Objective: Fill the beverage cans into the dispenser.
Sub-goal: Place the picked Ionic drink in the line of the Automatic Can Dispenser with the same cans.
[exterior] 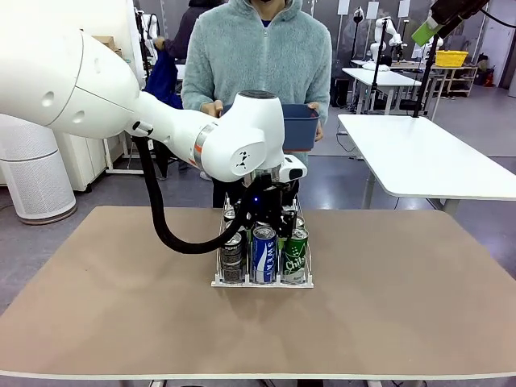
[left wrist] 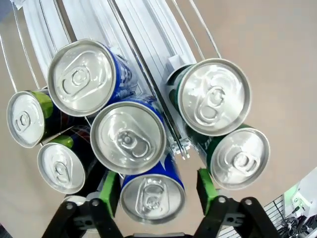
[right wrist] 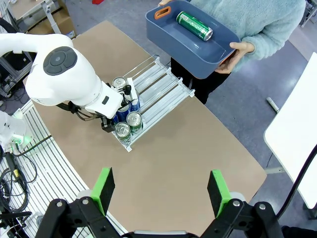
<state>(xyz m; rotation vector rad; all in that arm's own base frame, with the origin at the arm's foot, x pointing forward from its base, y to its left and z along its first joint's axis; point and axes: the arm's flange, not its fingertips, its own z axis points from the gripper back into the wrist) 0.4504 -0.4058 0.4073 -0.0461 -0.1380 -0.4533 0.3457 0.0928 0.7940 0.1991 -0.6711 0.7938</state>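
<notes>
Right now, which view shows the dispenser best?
Right wrist view: it takes in the whole dispenser from above, cans bunched at one end, the rest bare. Front view gives its front row of cans; the left arm covers the back. Left wrist view gives can tops and some rails, close up.

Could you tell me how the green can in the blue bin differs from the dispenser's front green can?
The binned green can lies on its side; the front green can stands upright. The binned can is alone in the blue bin that the person holds; the front can sits in the dispenser on the table among other cans. Both are green with silver tops.
</notes>
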